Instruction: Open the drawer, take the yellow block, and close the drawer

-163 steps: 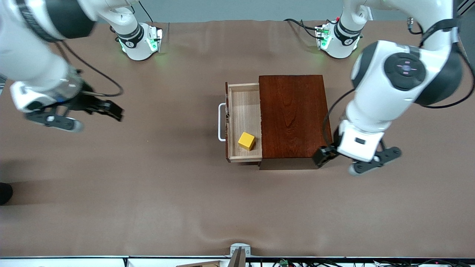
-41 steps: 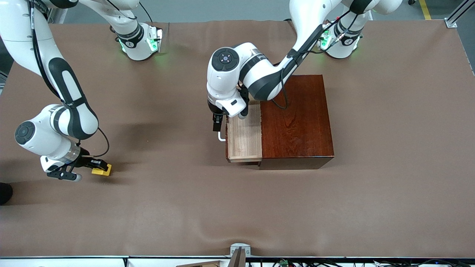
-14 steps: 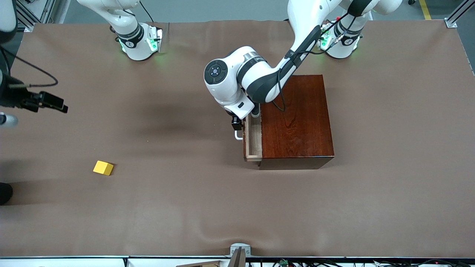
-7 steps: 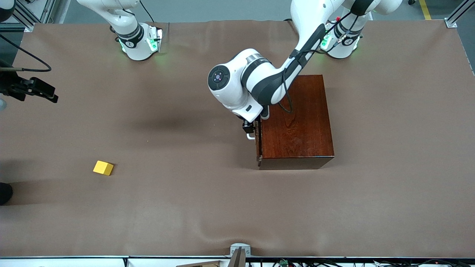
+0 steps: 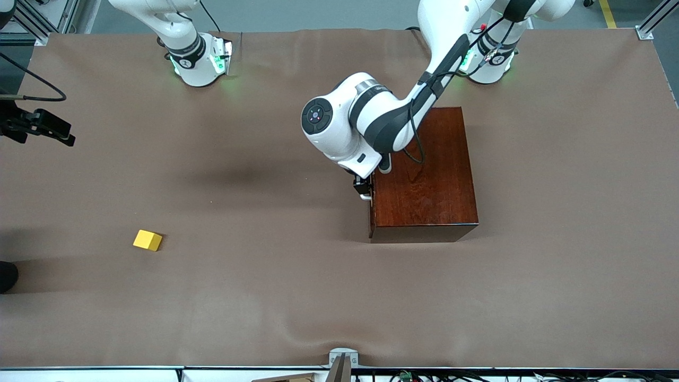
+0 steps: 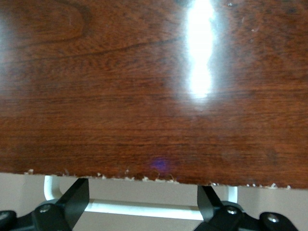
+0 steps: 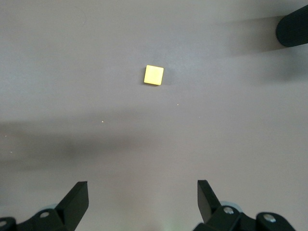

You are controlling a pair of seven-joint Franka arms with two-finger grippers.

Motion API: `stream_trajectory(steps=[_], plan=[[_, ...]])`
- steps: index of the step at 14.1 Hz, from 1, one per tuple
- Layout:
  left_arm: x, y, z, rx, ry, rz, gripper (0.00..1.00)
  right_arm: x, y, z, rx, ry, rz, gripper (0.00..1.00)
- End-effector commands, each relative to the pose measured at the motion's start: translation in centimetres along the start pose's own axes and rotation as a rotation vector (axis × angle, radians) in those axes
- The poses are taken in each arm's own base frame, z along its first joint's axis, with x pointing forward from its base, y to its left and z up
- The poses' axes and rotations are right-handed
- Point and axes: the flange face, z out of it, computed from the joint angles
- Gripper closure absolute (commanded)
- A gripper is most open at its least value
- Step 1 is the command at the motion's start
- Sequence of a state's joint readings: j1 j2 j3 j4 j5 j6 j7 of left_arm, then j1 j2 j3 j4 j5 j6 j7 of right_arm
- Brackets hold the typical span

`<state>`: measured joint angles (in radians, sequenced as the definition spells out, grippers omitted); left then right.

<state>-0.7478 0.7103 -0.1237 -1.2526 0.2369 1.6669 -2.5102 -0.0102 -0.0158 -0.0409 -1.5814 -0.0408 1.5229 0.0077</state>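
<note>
In the front view, we see the drawer (image 5: 371,204) pushed flush into the dark reddish-brown wooden box (image 5: 421,172), with only a bit of its white handle (image 5: 365,197) showing at the box's face toward the right arm's end of the table. Our left gripper (image 5: 362,189) sits at that handle, at about 9 o'clock from the box's middle; from here we cannot tell how far its fingers are spread. The yellow block (image 5: 147,240) lies on the brown table (image 5: 265,265), well apart from the box, at roughly 8 o'clock from it and nearer the front camera. Our right gripper (image 5: 40,126) hangs over the table's edge at the right arm's end, at about 11 o'clock from the block.

In the left wrist view, we look down on the glossy box top (image 6: 154,86). The white bar handle (image 6: 144,208) runs between the two dark fingertips (image 6: 77,197), which stand wide apart on either side of it without pinching it.

In the right wrist view, the yellow block (image 7: 154,75) rests alone on the table (image 7: 154,144), well clear of the fingers (image 7: 76,195), which are spread wide and hold nothing.
</note>
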Motion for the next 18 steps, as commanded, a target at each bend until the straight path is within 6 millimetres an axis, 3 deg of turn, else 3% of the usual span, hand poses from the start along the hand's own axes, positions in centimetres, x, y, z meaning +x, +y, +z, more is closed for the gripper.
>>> stream_trajectory(steps=[1,5,7,10,15,18], plan=[[1.6,1.4,-3.2,-0.072,-0.002,-0.023,0.0,-0.6,-0.3,-0.7,-0.006,-0.003,-0.001,0.0],[3.2,2.2,-8.0,-0.149,-0.1,-0.046,0.0,-0.7,-0.6,-1.0,0.012,0.003,-0.007,0.0],[5.8,4.1,-9.4,-0.17,-0.124,-0.085,0.0,-0.5,-0.5,-0.9,0.012,0.008,-0.004,0.0],[11.7,8.1,-10.7,-0.193,-0.136,-0.067,0.0,-0.5,-0.4,-0.7,0.012,0.0,-0.002,0.0],[24.5,17.5,-6.4,-0.171,-0.145,-0.037,0.0,-0.3,-0.6,-0.8,0.012,0.009,-0.005,0.0],[31.2,21.1,-4.2,-0.181,-0.189,0.01,0.0,-0.1,-1.5,-0.4,0.014,0.004,-0.019,0.0]])
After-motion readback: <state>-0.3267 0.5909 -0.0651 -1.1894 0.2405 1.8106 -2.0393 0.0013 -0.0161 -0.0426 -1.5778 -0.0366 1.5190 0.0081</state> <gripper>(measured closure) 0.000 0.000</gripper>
